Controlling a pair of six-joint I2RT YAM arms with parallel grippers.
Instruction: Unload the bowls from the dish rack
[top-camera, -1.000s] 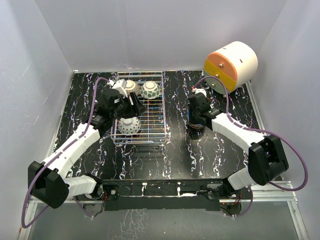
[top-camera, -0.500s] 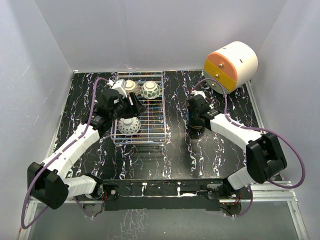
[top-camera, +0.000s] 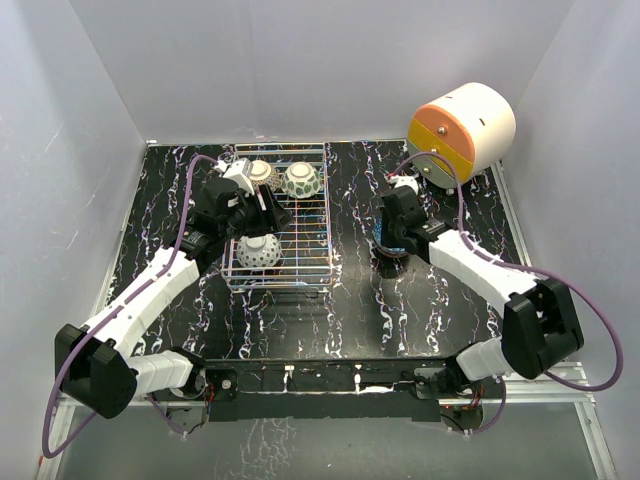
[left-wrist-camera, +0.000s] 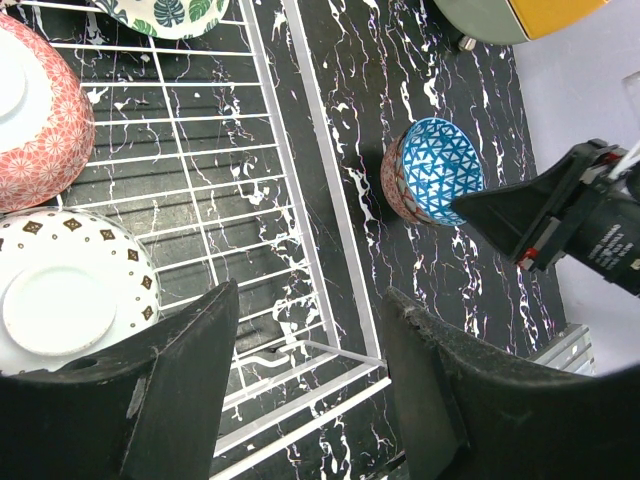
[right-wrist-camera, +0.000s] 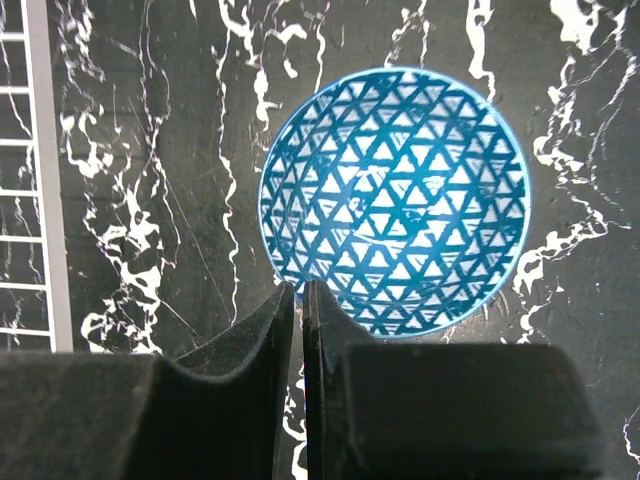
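Observation:
The dish rack (top-camera: 300, 225) is a silver wire basket left of the table's middle. Several bowls sit in it: a green-leaf one (top-camera: 300, 180) and a pale one (top-camera: 260, 172) at the far end, a beige speckled one (left-wrist-camera: 60, 300) upside down at the near end, and a pink one (left-wrist-camera: 35, 115) upside down between them. My left gripper (left-wrist-camera: 310, 390) hangs open over the middle of the rack with nothing between its jaws. A bowl with a blue triangle inside (right-wrist-camera: 395, 210) stands upright on the table right of the rack. My right gripper (right-wrist-camera: 300, 292) is shut and empty over its near rim.
A white-and-orange cylindrical drawer unit (top-camera: 462, 128) lies at the back right corner. Grey walls close the table in on three sides. The rack's right edge (right-wrist-camera: 40, 170) runs a short way left of the blue bowl.
The right arm has shifted slightly, its wrist a little farther back and its elbow more to the right. The left arm and the bowls have not moved.

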